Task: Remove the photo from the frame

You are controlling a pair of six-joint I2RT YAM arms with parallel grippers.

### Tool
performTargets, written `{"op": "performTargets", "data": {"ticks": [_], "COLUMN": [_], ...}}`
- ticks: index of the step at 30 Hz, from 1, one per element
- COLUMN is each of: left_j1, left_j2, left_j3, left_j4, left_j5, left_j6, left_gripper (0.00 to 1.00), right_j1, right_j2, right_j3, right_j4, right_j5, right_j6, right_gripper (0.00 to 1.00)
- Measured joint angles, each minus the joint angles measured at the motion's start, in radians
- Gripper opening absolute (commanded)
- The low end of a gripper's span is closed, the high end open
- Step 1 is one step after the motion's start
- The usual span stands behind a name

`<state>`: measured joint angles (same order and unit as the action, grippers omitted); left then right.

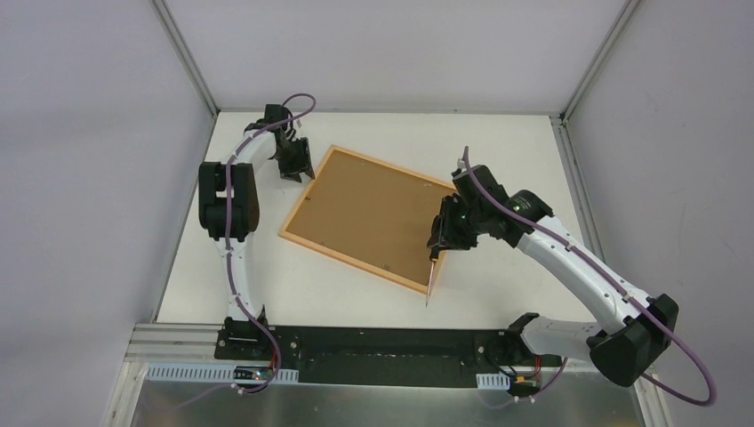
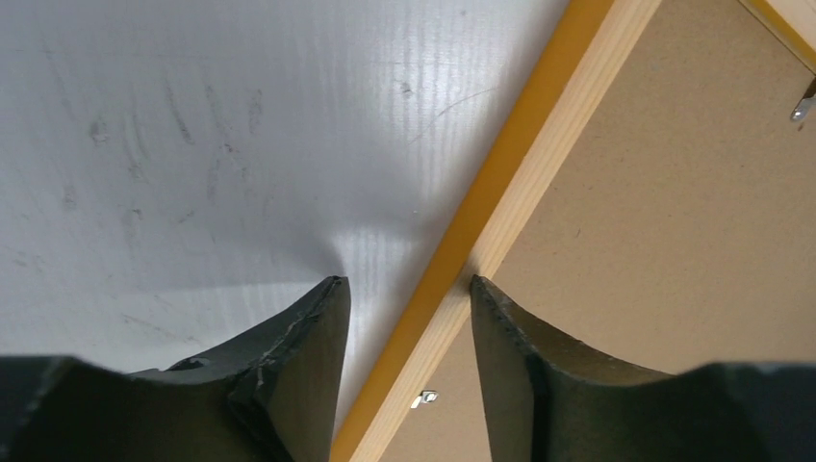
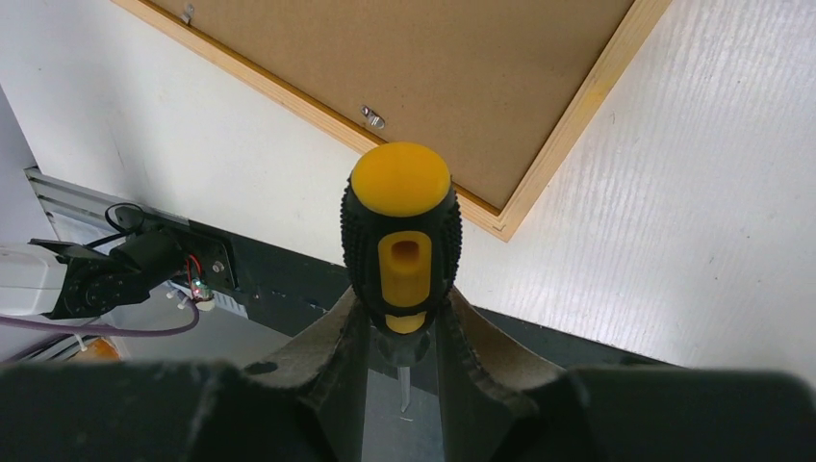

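The frame [image 1: 305, 194] lies face down on the white table, its pale wood back and orange edge [image 2: 510, 192] showing. A brown backing board [image 1: 369, 213] fills it, so the photo is hidden. My left gripper [image 1: 298, 173] is at the frame's far left corner. In the left wrist view its jaws [image 2: 404, 284] are at the frame's rail, one finger over the table, the other over the rail itself, with a gap still showing. My right gripper [image 1: 442, 240] is shut on a black and yellow screwdriver [image 3: 401, 231] above the frame's near right corner [image 3: 568, 125], blade [image 1: 432, 274] pointing toward the table's near edge.
Small metal clips [image 2: 423, 397] [image 3: 373, 117] hold the board along the frame's inner edge. The black base rail [image 1: 382, 356] runs along the near edge. Grey walls enclose the table on three sides.
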<state>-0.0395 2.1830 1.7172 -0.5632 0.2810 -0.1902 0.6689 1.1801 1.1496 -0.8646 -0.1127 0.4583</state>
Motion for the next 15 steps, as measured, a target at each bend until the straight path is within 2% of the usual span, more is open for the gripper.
{"op": "performTargets", "data": {"ticks": [2, 6, 9, 11, 15], "left_j1": [-0.014, -0.03, -0.04, -0.056, -0.1], "left_j2": [-0.013, -0.033, -0.037, -0.05, -0.061], "left_j3": [-0.019, -0.049, -0.076, -0.091, -0.108], "left_j4": [0.02, 0.044, 0.055, 0.059, 0.053], "left_j5": [-0.02, -0.058, -0.076, -0.086, -0.118], "left_j6": [-0.015, -0.053, -0.074, -0.078, -0.078], "left_gripper": [0.37, 0.63, 0.67, 0.63, 0.39], "right_j1": [0.0, -0.001, -0.002, -0.002, -0.002], "right_j2": [0.016, 0.023, 0.015, -0.006, -0.087], "right_j3": [0.005, 0.006, 0.005, -0.006, -0.053], "right_j4": [0.003, 0.009, 0.018, 0.029, 0.042], "right_j5": [0.0, 0.0, 0.0, 0.0, 0.0], "right_j6": [0.0, 0.001, 0.005, 0.011, 0.035], "right_gripper": [0.0, 0.0, 0.0, 0.0, 0.0]}}
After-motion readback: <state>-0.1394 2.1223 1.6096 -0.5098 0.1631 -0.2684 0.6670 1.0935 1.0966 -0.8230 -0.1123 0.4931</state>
